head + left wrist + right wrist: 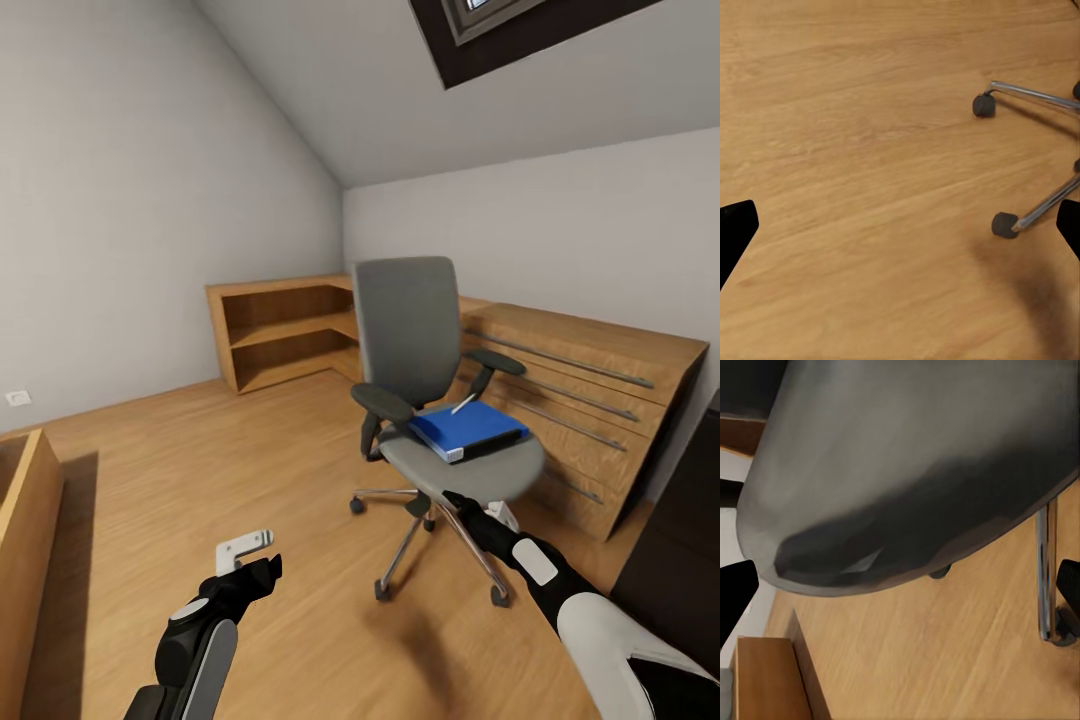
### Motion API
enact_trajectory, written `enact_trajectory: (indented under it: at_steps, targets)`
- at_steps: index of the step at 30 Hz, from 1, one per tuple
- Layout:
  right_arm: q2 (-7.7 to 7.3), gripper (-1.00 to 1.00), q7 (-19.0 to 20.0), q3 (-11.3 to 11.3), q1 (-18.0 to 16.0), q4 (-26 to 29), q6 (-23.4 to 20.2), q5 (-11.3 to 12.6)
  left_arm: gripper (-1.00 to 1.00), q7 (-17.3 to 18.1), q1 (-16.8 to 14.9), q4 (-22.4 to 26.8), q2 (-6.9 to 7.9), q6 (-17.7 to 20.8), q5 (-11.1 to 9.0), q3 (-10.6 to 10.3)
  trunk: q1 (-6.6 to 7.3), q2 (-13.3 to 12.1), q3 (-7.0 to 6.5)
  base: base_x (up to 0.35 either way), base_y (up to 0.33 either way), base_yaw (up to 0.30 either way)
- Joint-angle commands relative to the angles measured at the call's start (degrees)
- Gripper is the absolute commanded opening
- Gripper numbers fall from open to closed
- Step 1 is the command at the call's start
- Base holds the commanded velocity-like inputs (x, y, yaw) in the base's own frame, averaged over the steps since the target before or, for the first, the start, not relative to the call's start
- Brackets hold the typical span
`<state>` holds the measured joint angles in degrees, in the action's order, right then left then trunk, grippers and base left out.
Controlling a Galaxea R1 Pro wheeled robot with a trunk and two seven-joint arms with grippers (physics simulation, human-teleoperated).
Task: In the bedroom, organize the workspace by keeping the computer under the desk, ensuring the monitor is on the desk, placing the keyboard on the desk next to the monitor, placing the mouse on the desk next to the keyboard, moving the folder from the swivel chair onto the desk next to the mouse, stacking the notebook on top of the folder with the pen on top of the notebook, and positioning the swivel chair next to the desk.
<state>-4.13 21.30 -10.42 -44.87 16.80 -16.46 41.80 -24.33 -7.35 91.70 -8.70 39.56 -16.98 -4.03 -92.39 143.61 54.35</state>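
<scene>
The grey swivel chair (408, 330) stands mid-room on the wood floor. On its seat lies the blue folder (472, 425), with a thin white pen (463, 404) resting on top. My right gripper (463, 503) is open, low at the seat's front edge; the right wrist view looks down on the seat's top (915, 457) between the spread fingertips (735, 600). My left gripper (255, 560) is open over bare floor left of the chair, and its wrist view catches the chrome legs and casters (1005, 223). A black surface at the right edge looks like the desk (690, 520).
A light wood cabinet (590, 390) with bar handles stands close behind the chair. An open wooden shelf unit (285, 330) fills the back corner. Another wooden piece (25, 540) is at the left edge. Open floor (200, 460) lies left of the chair.
</scene>
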Motion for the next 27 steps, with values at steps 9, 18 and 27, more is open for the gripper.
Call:
enact_trajectory:
  at_steps: [9, 18, 27]
  targets:
    - [-0.01, 1.0, 0.0, -0.8, 0.0, 0.0, -0.3, -0.2, 1.0, -0.5, 0.0, 0.1, 0.0, 0.3, -0.6, 0.0, -0.02, 0.0, 0.06, 0.06, 0.0, 0.0]
    - [0.08, 1.0, 0.0, -0.8, 0.0, -0.1, 1.6, -0.2, 1.0, -0.5, 0.0, 0.0, 0.01, 0.4, -0.7, 0.0, -0.02, 0.0, 0.06, -0.156, 0.0, 0.0]
    - [0.33, 1.0, -0.3, -0.7, 0.0, -1.2, 7.0, -0.7, 1.0, -0.5, 0.0, 0.0, 0.0, 0.4, -0.7, 0.0, -0.02, 0.0, 0.06, -0.327, 0.0, 0.0]
